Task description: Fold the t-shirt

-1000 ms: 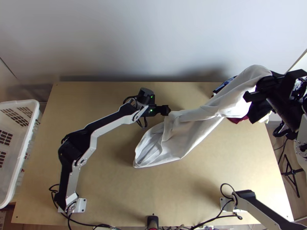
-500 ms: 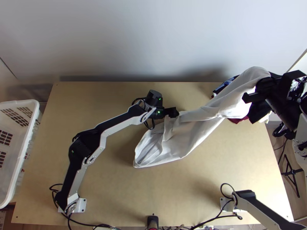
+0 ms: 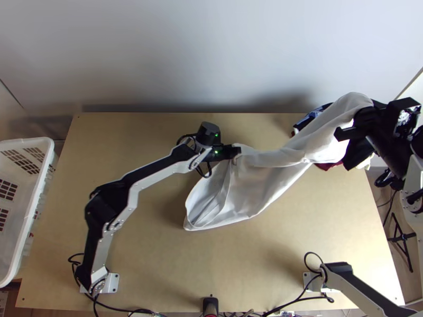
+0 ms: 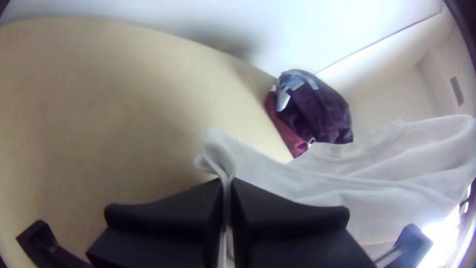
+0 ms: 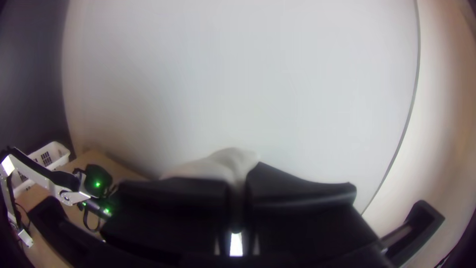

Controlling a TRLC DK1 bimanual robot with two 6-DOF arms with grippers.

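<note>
The white shirt [image 3: 259, 185] hangs bunched between two pincers, its loose part lying on the surface [image 3: 158, 264]. The left pincer [image 3: 237, 151] is closed on one gathered edge; the right pincer [image 3: 364, 119] pinches the other, raised end near dark clothes [image 3: 358, 153].

Readable text: none | labels: none | numbers: none | signs: none

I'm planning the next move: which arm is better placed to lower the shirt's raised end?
Likely the right: the right end effector grips that end of the t-shirt, near the far right corner of the table, while the left end effector holds cloth mid-table.
</note>
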